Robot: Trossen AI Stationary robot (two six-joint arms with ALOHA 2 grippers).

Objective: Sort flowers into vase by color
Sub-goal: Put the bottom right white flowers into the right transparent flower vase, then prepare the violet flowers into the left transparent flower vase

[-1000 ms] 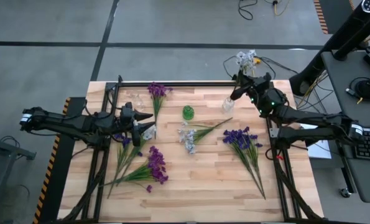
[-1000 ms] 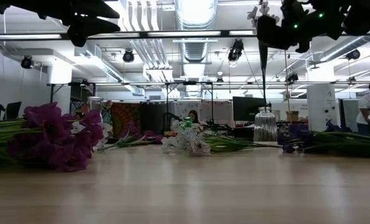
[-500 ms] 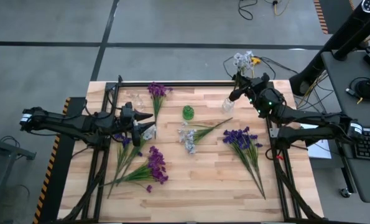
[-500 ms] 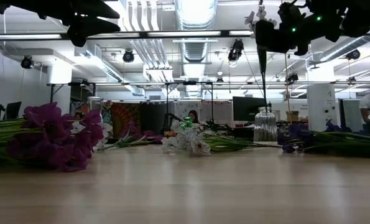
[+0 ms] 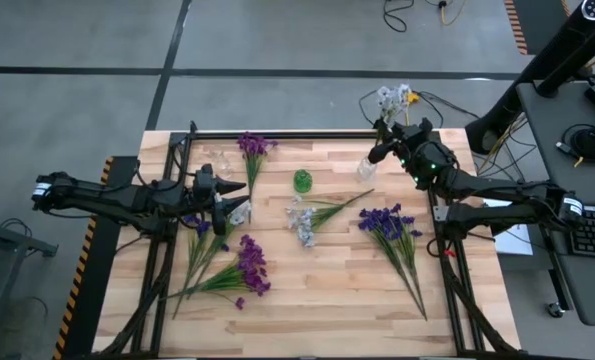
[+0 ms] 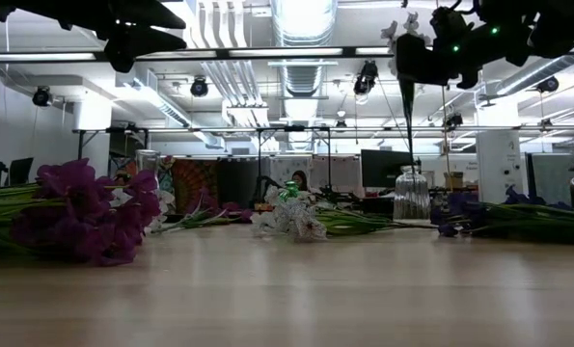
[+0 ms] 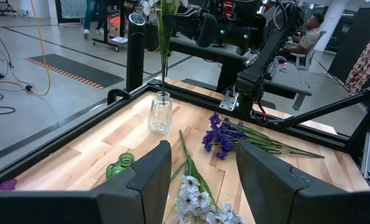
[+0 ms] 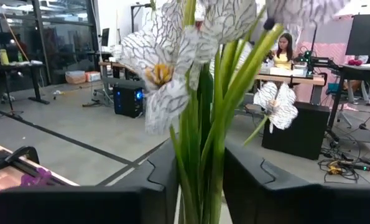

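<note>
Above the clear glass vase (image 5: 366,168), the right gripper (image 5: 384,150) stands slightly parted around a white sprig (image 5: 392,96) whose stem reaches into the neck, so an early release could tip sprig or vase onto the worktop (image 5: 327,290).

arms: mine are two, dark, built of slim jointed links
left arm (image 5: 107,196): black, a white band near its outer end
right arm (image 5: 497,190): black, a white band by the far joint, green lights glowing at the wrist
fingers (image 7: 150,180): flat, matte black, angular, with stepped edges
</note>
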